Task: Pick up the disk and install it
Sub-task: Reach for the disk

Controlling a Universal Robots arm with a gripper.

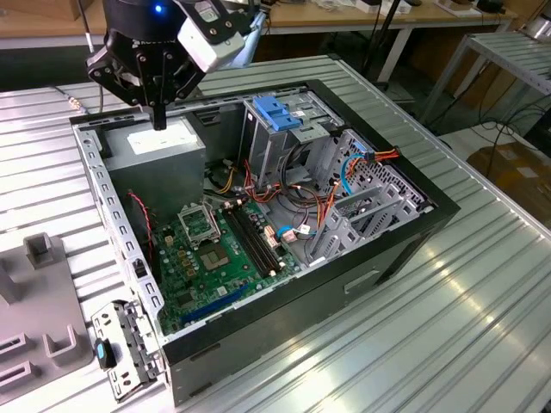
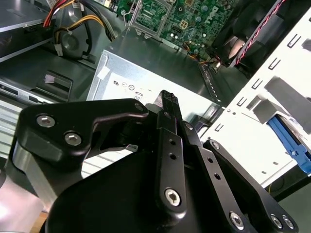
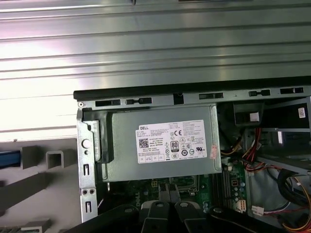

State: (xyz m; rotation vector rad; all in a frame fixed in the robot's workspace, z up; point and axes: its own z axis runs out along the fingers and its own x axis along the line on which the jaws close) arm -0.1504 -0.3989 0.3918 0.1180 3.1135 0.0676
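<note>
In the second wrist view the hand (image 2: 170, 100) has its black fingers pressed together on nothing, hanging over the grey box with a white sticker (image 2: 146, 82). The exterior view sets this inside the open computer case (image 1: 284, 318), at its corner. Past the case wall, the first wrist view catches what looks like the disk (image 3: 9, 158): a blue rail edge among grey fixture blocks (image 3: 53, 158) on the ribbed desk (image 3: 146, 48), metal face and label hidden.

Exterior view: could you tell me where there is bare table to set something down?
The ribbed table is bare on the exterior view's right of the case. The exterior view's left is crowded by a grey fixture and bracket.
</note>
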